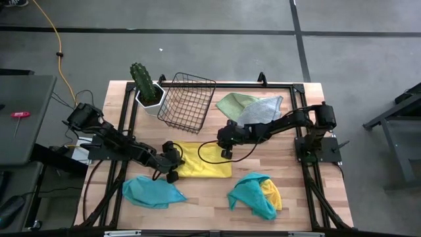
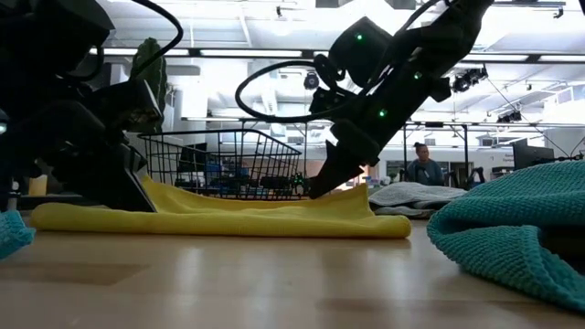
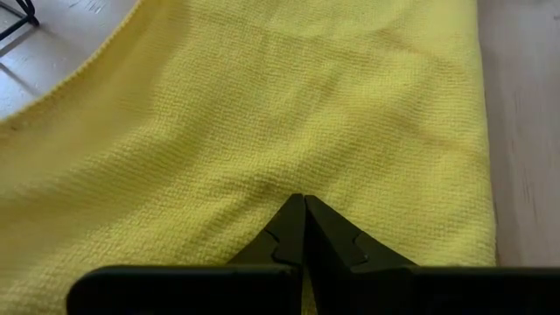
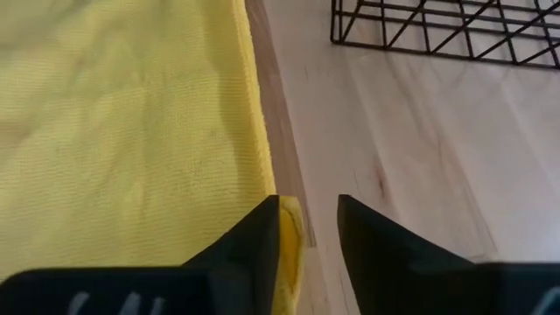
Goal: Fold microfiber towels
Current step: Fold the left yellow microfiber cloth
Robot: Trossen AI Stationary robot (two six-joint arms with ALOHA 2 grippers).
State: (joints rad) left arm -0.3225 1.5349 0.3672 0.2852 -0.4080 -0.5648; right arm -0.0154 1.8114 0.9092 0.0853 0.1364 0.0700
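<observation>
Two grippers sit at opposite ends of one yellow towel (image 1: pixel 200 160), which lies flat in the middle of the table (image 1: pixel 309 210), just in front of the black wire basket (image 1: pixel 188 101). Its long axis runs left to right between the arms, so each arm meets a short side. The left gripper (image 1: pixel 172 162) is at the towel's left edge, its fingers pressed fully together with the tips down on the cloth; in the left wrist view the yellow weave (image 3: pixel 289 114) spreads away ahead of them. Whether a pinch of fabric is caught between them is hard to say from that view.

The right gripper (image 1: pixel 227 146) is at the far right corner, the arm stretched in low from the right side with its wrist angled down. Its jaws stand partly apart: one finger (image 4: pixel 254 236) lies over the towel's edge, the other on bare wood beside it, so the hem runs through the gap. That straddle is what the next move seems to depend on.

Other towels lie apart: teal-blue (image 1: pixel 152 191) at front left, a teal and yellow heap (image 1: pixel 255 195) at front right, green (image 1: pixel 233 103) and grey (image 1: pixel 262 110) at back right.
</observation>
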